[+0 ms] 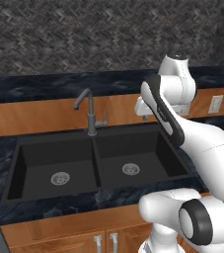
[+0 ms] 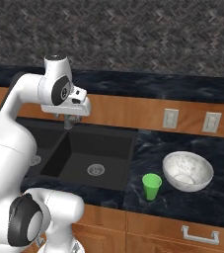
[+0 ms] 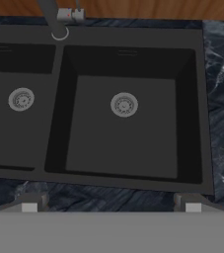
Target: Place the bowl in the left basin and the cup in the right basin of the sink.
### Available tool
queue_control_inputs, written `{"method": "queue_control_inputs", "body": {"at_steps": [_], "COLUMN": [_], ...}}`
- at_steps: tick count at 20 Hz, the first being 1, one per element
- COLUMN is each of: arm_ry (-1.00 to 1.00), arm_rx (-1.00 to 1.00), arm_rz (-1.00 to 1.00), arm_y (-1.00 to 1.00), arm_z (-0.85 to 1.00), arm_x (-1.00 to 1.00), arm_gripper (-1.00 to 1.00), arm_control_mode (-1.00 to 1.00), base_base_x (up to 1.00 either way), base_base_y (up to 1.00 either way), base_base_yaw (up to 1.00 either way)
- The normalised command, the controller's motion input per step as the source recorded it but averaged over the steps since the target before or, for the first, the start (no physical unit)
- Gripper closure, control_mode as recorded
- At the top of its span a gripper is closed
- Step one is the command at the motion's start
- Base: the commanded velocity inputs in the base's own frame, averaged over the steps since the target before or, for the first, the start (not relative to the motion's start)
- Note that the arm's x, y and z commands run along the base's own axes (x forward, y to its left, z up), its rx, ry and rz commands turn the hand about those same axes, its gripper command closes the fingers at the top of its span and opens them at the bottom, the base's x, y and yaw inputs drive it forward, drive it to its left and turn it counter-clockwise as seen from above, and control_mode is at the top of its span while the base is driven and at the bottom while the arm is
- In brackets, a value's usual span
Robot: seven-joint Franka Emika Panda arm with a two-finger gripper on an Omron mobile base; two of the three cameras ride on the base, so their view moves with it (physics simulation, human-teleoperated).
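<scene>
Black and bare, the left basin [image 1: 59, 163] and right basin [image 1: 133, 158] await. From the right base, the bowl [image 2: 188, 171] and cup [image 2: 151, 186] stand on the counter [image 2: 217, 197] right of the sink [image 2: 91, 148]. The hand camera shows the gripper [image 3: 111, 207] spread wide, holding nothing; swing right, descend squarely over one rim.

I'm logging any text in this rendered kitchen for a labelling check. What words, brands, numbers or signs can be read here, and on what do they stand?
None: no readable text in any view.
The bowl: only marbled veining.
The cup: plain green.
The sink: unmarked; faint marks on the back walls of the basins in the hand view are too small to read.
The wall outlets: blank plates.
</scene>
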Motion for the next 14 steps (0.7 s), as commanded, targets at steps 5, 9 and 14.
{"method": "queue_control_inputs", "body": {"at_steps": [5, 9, 14], "arm_ry": [0.0, 0.0, 0.0], "arm_rx": [0.0, 0.0, 0.0], "arm_rz": [0.0, 0.0, 0.0], "arm_y": [0.0, 0.0, 0.0], "arm_z": [0.0, 0.0, 0.0], "arm_x": [0.0, 0.0, 0.0], "arm_gripper": [-1.0, -1.0, -1.0], "arm_control_mode": [1.0, 1.0, 1.0], "base_base_x": [0.0, 0.0, 0.0], "base_base_y": [-0.01, 0.0, 0.0], "base_base_yaw": [0.0, 0.0, 0.0]}}
